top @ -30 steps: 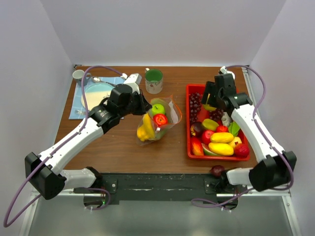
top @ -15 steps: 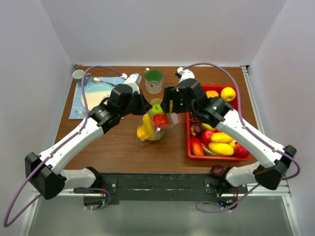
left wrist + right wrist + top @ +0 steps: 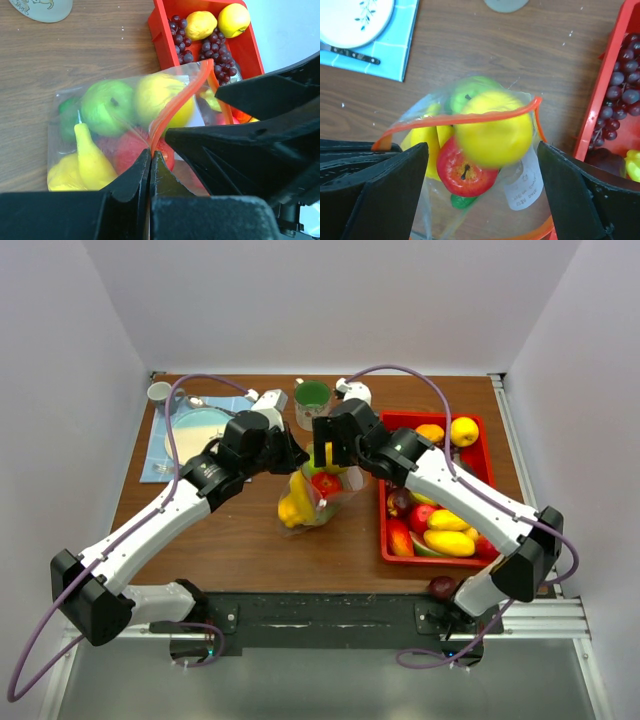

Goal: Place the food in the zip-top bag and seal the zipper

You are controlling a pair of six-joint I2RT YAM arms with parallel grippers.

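Observation:
The zip-top bag [image 3: 322, 492] lies mid-table, its mouth held up and open. My left gripper [image 3: 151, 152] is shut on the orange-red zipper [image 3: 175, 107] at the mouth's left end. It also shows in the top view [image 3: 290, 454]. My right gripper [image 3: 483, 150] is wide open just above the mouth, and shows in the top view [image 3: 326, 454]. A blurred yellow fruit [image 3: 492, 127] sits loose between its fingers at the mouth. Inside the bag are a red apple [image 3: 465, 172], a green apple [image 3: 106, 107] and a yellow pear-like piece [image 3: 90, 155].
The red tray [image 3: 383, 495] on the right holds more toy food, with grapes [image 3: 210, 45]. A green mug [image 3: 312, 402] stands behind the bag. A plate [image 3: 195, 428] on a blue mat is at the back left. A purple fruit [image 3: 440, 587] lies by the right arm's base.
My right arm swung from the tray to above the bag with a yellow fruit, then opened. The fruit is now loose at the bag's mouth. The left arm has not moved.

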